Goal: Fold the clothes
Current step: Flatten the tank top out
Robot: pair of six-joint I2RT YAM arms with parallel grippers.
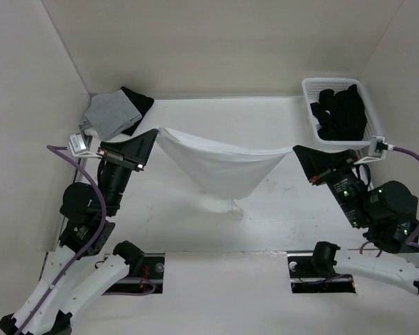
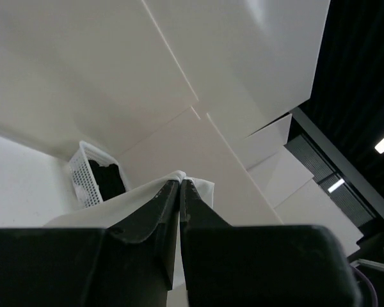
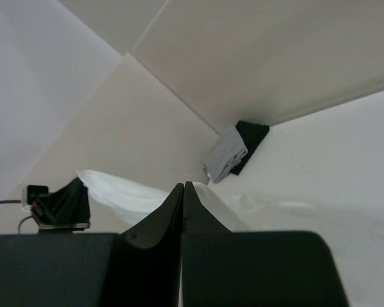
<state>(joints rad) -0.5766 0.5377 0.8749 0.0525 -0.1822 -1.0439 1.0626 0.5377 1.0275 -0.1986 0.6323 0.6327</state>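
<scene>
The clothes point(image 1: 220, 171), one thin white garment, hang stretched above the table between both grippers, sagging to a point that touches the tabletop. My left gripper point(image 1: 156, 130) is shut on the garment's left top corner. In the left wrist view that gripper point(image 2: 180, 181) pinches a fold of the white cloth point(image 2: 118, 204) at its tips. My right gripper point(image 1: 295, 148) is shut on the right top corner. The right wrist view shows its fingers point(image 3: 183, 184) pressed together, with the cloth point(image 3: 115, 192) running away behind them.
A folded light grey garment point(image 1: 110, 115) lies on a black one point(image 1: 138, 101) in the back left corner. A white basket point(image 1: 309, 94) with black clothing point(image 1: 341, 112) stands at the back right. White walls enclose the table on three sides.
</scene>
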